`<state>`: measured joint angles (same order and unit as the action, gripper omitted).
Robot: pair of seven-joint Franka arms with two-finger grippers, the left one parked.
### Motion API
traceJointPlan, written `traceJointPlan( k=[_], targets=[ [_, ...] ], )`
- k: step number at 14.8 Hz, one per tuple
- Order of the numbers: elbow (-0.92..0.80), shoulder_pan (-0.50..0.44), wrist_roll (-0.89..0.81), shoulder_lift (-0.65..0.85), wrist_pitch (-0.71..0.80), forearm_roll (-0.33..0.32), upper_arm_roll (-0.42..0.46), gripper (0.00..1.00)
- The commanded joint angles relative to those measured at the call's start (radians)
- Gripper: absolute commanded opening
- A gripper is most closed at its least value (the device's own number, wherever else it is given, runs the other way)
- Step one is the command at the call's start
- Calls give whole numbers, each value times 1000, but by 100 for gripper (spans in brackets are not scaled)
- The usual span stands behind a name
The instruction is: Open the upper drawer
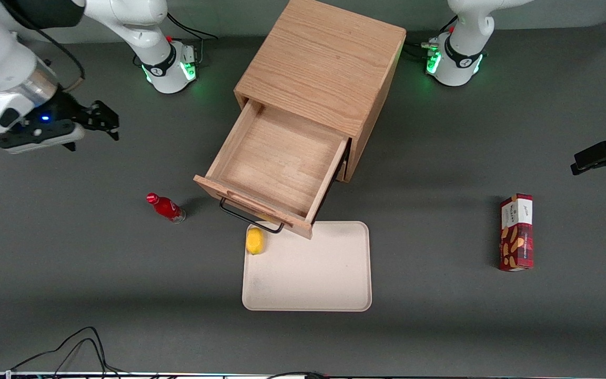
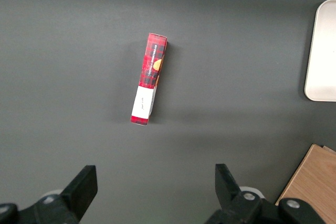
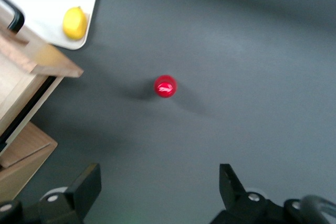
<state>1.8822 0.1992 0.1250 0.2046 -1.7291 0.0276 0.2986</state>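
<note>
The upper drawer (image 1: 276, 163) of the oak cabinet (image 1: 324, 68) stands pulled far out, its bare wooden inside showing. Its thin black wire handle (image 1: 250, 216) hangs over the tray's edge. My gripper (image 1: 107, 122) is open and empty, raised above the table toward the working arm's end, well apart from the drawer and nearer to the front camera than the red bottle. In the right wrist view the gripper (image 3: 160, 179) hangs over bare table, with the drawer's front corner (image 3: 31, 59) and handle (image 3: 13, 17) at the edge.
A small red bottle (image 1: 166, 208) stands beside the drawer front, seen from above in the right wrist view (image 3: 165, 86). A yellow lemon (image 1: 254, 240) lies on the beige tray (image 1: 324, 279) in front of the drawer. A red cookie box (image 1: 516, 231) lies toward the parked arm's end.
</note>
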Motion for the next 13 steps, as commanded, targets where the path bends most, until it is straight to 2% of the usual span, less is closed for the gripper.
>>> traceJointPlan(
  k=[1, 4, 5, 7, 8, 13],
  targets=[
    [-92, 37, -18, -54, 22, 44, 1, 100],
    [-179, 36, -25, -129, 78, 54, -12, 100],
    [-192, 5, -25, -143, 100, 52, -59, 100],
    [-199, -251, -25, -146, 137, 54, -322, 100],
    [-201, -349, -27, -145, 143, 54, -414, 100],
    [-202, -356, -27, -140, 177, 54, -418, 100]
  ],
)
